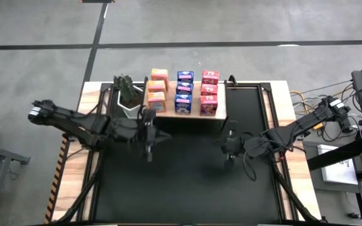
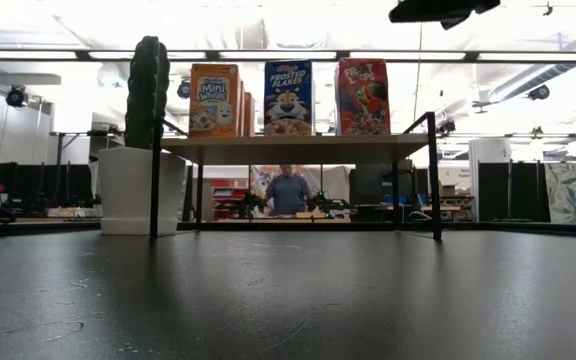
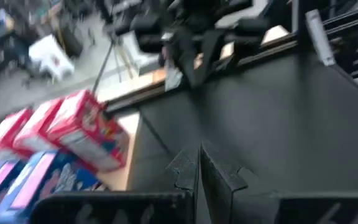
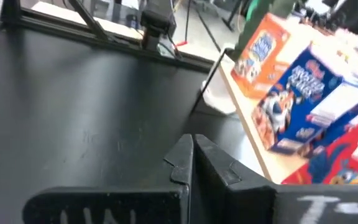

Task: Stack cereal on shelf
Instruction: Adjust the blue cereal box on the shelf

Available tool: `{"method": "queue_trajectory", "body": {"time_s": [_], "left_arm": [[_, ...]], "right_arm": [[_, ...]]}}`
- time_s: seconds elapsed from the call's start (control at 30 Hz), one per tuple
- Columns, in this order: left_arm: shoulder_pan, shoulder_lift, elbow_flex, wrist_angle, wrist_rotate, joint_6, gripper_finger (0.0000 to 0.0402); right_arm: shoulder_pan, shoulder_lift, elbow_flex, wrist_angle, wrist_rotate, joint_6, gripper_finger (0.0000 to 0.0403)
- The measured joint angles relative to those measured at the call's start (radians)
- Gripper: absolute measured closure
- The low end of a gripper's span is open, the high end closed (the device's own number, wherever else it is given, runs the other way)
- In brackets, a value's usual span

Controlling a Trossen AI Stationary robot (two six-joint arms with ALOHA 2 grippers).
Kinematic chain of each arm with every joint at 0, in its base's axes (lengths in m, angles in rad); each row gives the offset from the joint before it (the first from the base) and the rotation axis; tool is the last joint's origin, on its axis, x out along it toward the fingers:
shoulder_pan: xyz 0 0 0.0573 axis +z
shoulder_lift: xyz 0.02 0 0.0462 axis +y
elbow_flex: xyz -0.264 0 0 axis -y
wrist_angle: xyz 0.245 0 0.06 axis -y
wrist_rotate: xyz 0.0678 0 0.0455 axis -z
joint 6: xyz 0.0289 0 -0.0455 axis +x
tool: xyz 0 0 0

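Note:
The wooden shelf (image 1: 170, 110) stands at the table's far side on black legs. On it stand three rows of cereal boxes: orange (image 1: 158, 88) on the left, blue (image 1: 183, 91) in the middle, pink-red (image 1: 209, 93) on the right. The low view shows their fronts: orange (image 2: 214, 100), blue (image 2: 288, 97), red (image 2: 363, 96). My left gripper (image 1: 149, 139) is shut and empty over the black mat, just near of the shelf's left end. My right gripper (image 1: 228, 149) is shut and empty over the mat, near of the shelf's right end.
A green cactus in a white pot (image 1: 128, 95) stands right beside the shelf's left end, close to my left arm. The black mat (image 1: 187, 182) stretches toward the near edge. Cables and gear lie off the table's right side (image 1: 357, 100). A person (image 2: 288, 190) sits far behind the table.

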Motion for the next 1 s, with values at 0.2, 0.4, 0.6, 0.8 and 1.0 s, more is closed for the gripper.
{"method": "queue_trajectory", "body": {"time_s": [0.2, 0.4, 0.6, 0.8, 1.0], "left_arm": [[-0.053, -0.078, -0.221, 0.277, 0.0, 0.126, 0.0402], [-0.052, -0.165, -0.359, 0.424, -0.002, 0.157, 0.0402], [-0.052, -0.243, -0.435, 0.455, -0.002, 0.128, 0.0402], [-0.052, -0.268, -0.451, 0.474, -0.002, 0.123, 0.0402], [-0.052, -0.263, -0.464, 0.472, -0.002, 0.129, 0.0402]], "right_arm": [[-0.005, 0.019, 0.0, 0.032, 0.0, 0.069, 0.0394], [-0.072, 0.024, 0.026, 0.092, -0.002, 0.104, 0.0394], [-0.185, 0.024, 0.099, 0.034, -0.003, 0.095, 0.0394], [-0.289, 0.024, 0.207, -0.052, -0.039, 0.095, 0.0394], [-0.331, 0.024, 0.266, -0.052, -0.085, 0.05, 0.0394]]}}
